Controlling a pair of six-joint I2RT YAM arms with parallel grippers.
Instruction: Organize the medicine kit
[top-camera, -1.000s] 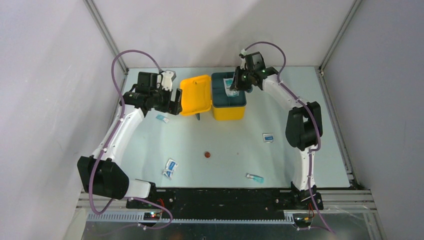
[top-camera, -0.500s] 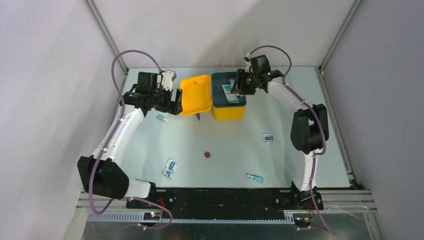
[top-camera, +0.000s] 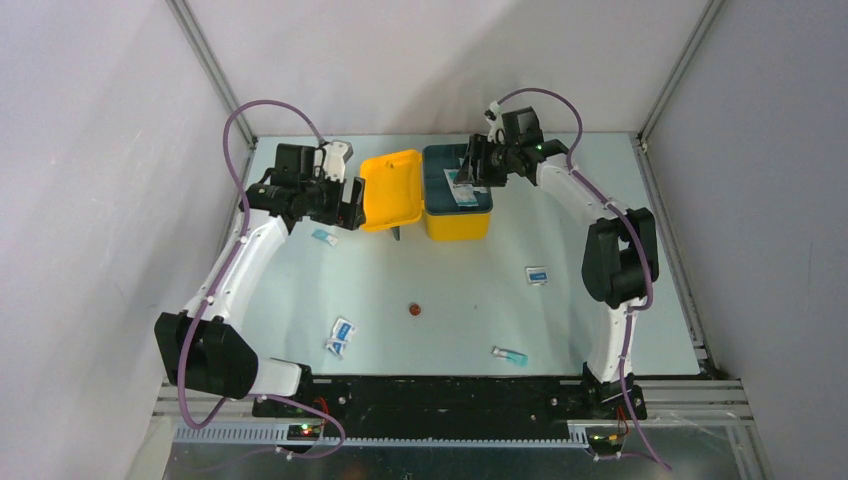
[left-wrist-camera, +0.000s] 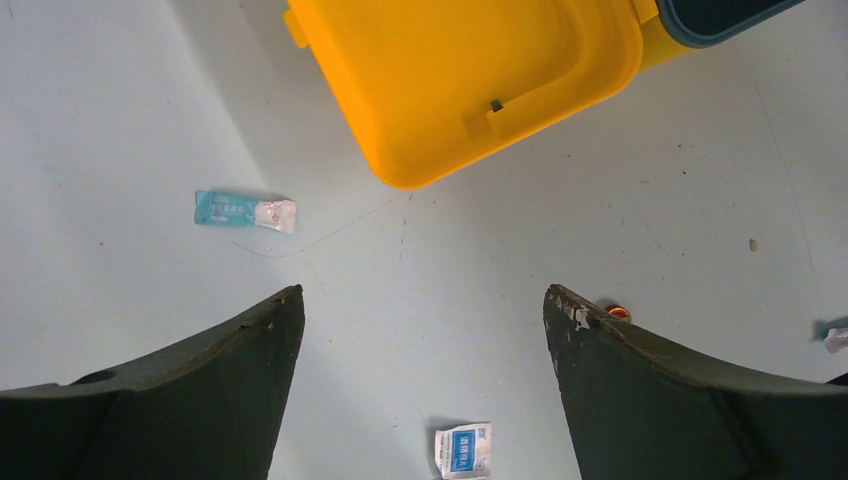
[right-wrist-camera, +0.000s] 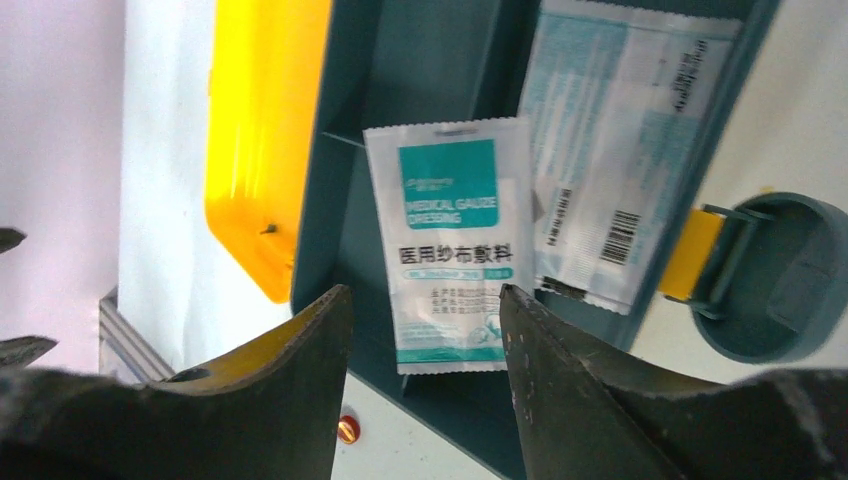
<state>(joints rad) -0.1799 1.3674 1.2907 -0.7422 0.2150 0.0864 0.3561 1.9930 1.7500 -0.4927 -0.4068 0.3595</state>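
The medicine kit (top-camera: 457, 218) is a yellow box standing open at the back of the table, its lid (top-camera: 392, 190) swung out to the left. A dark teal tray (top-camera: 470, 200) sits in its top. My right gripper (top-camera: 470, 172) hovers open over the tray. In the right wrist view a white-and-teal gauze sachet (right-wrist-camera: 450, 240) lies in the tray (right-wrist-camera: 400, 80) between my open fingers (right-wrist-camera: 425, 295), next to a larger packet (right-wrist-camera: 620, 150). My left gripper (top-camera: 350, 205) is open and empty just left of the lid (left-wrist-camera: 460, 80).
Loose sachets lie on the table (top-camera: 323, 237), (top-camera: 341, 337), (top-camera: 537, 275), (top-camera: 509, 355). A small red object (top-camera: 411, 310) sits mid-table. In the left wrist view a teal sachet (left-wrist-camera: 245, 210) and a white-blue sachet (left-wrist-camera: 463, 450) show. Frame posts stand at the back corners.
My right gripper has shifted a little to the right and back over the tray, and the gauze sachet now shows lying in the tray. The left arm has not moved.
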